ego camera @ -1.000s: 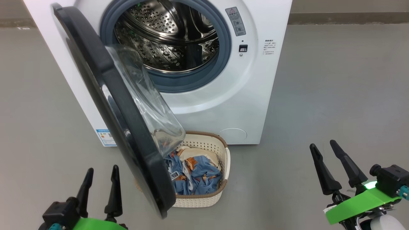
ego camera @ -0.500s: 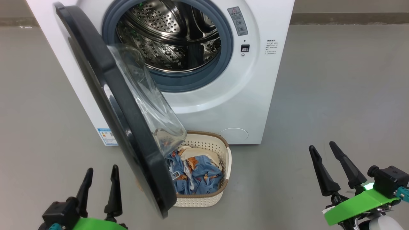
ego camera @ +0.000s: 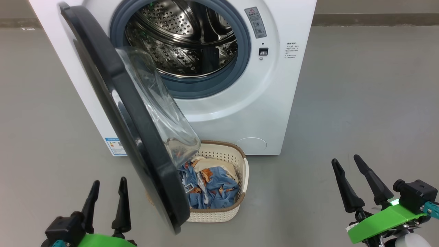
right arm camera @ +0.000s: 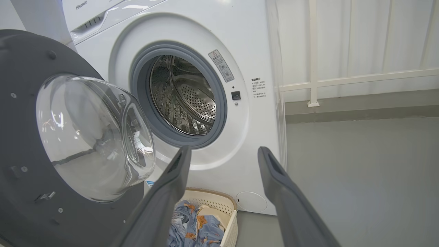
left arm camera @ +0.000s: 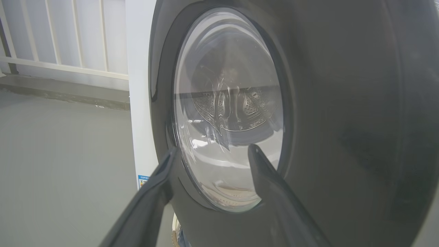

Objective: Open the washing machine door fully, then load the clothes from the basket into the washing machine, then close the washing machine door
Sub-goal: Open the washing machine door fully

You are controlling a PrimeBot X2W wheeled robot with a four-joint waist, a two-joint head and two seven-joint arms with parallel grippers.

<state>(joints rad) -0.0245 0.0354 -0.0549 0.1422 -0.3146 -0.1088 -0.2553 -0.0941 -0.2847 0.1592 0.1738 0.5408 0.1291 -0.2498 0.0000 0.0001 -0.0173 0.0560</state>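
The white washing machine (ego camera: 267,103) stands ahead, its steel drum bare. The washing machine door (ego camera: 113,103), a black ring around a clear glass bowl, swings out toward me, partly open, over the basket's left side. On the floor in front sits the cream basket (ego camera: 236,161) with the light-blue and cream clothes (ego camera: 212,188) inside. My left gripper (ego camera: 108,183) is open at the lower left, just left of the door's lower edge. My right gripper (ego camera: 345,161) is open at the lower right, well clear of the basket. In the left wrist view the door (left arm camera: 343,120) looms close; the right wrist view faces the machine (right arm camera: 253,44) and basket (right arm camera: 228,212).
Grey floor (ego camera: 360,103) spreads open to the right of the machine and to the left (ego camera: 41,137). A white railing and low ledge (right arm camera: 343,82) run behind the machine. The door's swing takes up the space in front of the left arm.
The head view has shifted slightly, so the machine sits a little to the right. The right gripper has sunk a little lower. The door and basket stand as before.
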